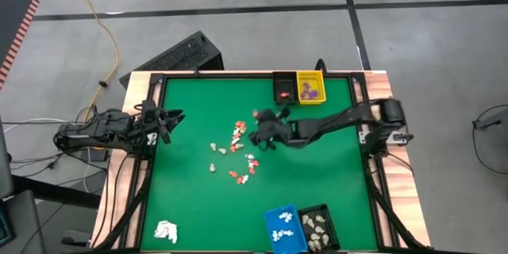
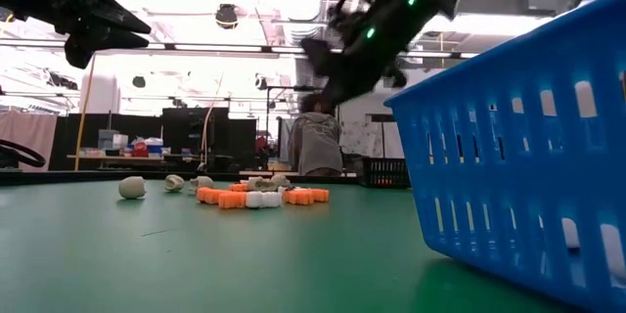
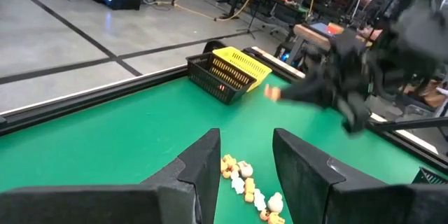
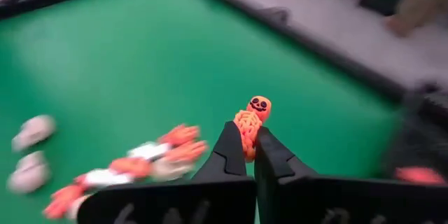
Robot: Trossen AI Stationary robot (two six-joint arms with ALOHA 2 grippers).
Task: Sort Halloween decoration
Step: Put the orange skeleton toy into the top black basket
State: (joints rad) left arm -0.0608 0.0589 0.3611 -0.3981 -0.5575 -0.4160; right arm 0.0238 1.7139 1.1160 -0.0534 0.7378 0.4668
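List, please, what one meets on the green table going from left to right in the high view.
Left claw → white wadded lump → scattered Halloween decoration pieces → right claw, shut on an orange skeleton figure → blue basket → yellow basket → black basket.

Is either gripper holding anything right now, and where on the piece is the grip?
The right gripper is shut on an orange skeleton figurine, pinching its lower body, with its pumpkin-like head clear above the fingertips. The left gripper is open and holds nothing.

The orange skeleton's (image 4: 249, 127) lower half is hidden between jaws.
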